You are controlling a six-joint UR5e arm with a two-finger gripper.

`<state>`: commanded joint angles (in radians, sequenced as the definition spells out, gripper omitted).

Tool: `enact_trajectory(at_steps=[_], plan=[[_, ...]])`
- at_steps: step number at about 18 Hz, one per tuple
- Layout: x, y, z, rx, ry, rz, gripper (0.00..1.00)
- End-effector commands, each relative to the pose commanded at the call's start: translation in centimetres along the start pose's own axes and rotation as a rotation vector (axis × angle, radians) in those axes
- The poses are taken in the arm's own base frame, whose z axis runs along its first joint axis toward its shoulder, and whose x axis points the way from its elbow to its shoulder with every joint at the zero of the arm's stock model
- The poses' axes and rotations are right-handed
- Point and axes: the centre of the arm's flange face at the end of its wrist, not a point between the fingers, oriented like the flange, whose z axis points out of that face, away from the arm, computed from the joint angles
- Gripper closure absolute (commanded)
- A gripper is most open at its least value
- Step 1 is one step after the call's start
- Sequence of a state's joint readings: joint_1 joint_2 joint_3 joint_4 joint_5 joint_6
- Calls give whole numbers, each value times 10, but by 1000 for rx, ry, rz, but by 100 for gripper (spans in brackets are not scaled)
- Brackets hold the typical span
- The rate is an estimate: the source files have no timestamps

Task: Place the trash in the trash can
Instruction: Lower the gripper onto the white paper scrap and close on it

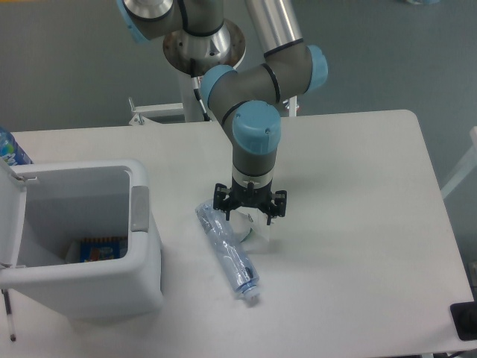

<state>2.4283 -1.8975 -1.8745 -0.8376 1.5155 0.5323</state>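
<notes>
While the gripper [249, 216] hangs with fingers spread directly over the small white folded paper carton piece [253, 228], the long clear bluish plastic bottle [226, 250] lies just beside it on the white surface [358, 224]. The boxy white plastic trash can [82, 246] stands open, well apart.

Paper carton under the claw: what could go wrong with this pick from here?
1. The open claw hangs over the white paper carton, which lies right beside the clear bottle; a finger may catch the bottle and roll it.
2. The carton looks thin and folded, so it may crumple or slip out.
3. The trash can sits well off to the side, leaving room to drop it.
</notes>
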Motion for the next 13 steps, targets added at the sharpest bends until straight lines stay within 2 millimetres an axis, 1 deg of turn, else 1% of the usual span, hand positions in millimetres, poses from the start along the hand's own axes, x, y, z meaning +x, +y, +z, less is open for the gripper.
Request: enact_trajectory(at_steps=[3,4,7,8,10,11,12,13], plan=[[0,1,-1,-5,-9,2,57],[-3,4,-2,-25,-40,5,64],[-8,10,-2,-73,-113,15,76],[-8,10,-2,-74,-115,15,82],[-8,11,-1,-76,-115,17,85],[-8,10,-2,-73,-117,17,89],[-8,10,-2,-73,-117,17,95],[-8,10,-3,-72,-117,18,97]])
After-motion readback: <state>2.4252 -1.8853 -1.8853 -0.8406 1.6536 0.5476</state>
